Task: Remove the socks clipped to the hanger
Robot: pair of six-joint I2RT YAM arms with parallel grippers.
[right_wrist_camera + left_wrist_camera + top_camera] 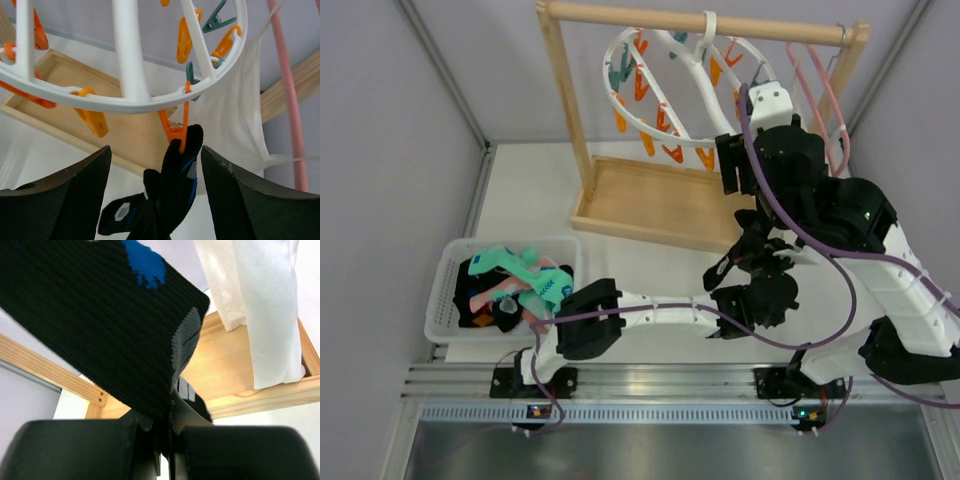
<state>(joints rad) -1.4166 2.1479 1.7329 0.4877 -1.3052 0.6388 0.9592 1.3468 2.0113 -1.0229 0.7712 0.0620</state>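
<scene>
At the left front corner of the tabletop (530, 190), a white basket (442, 300) is holding loose socks (525, 272). The left gripper (167, 440) is squeezing tight on a black sock (100, 315). Higher up, the right gripper (156, 155) is spread wide around that sock, which is hanging from an orange clip (177, 131) on the white ring hanger (125, 102).
</scene>
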